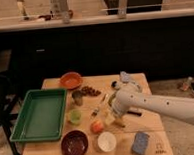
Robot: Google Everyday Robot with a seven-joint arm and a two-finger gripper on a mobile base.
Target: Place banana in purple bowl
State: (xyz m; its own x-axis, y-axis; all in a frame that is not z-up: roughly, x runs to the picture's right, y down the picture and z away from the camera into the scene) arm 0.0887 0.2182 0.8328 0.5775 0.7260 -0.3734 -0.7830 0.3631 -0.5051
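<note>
Showing the gripper (113,115) at the end of the white arm (163,107), lowered over the middle of the table (123,151), directly above a pale yellow shape that I take to be the banana (118,122). Whether the gripper is spread, pressed together or already pinching the fruit I cannot tell, since the wrist hides the contact from my view. The purple bowl (74,143) stands near the front edge, beside the white cup (106,141) and apart from the banana. Risks, as I judge them: (a) a grasp near the banana's end, which would let the curved fruit pivot or slip out on lifting; (b) a low sweep toward the bowl, which would knock the orange fruit (97,126) or the white cup, both lying roughly between banana and bowl; (c) a nudge to the slender green item (99,108) just beside the gripper; (d) a release over the rim instead of the middle, from which so long a fruit could tip back onto the table; (e) confusion with the orange bowl (70,80) at the far side.
</note>
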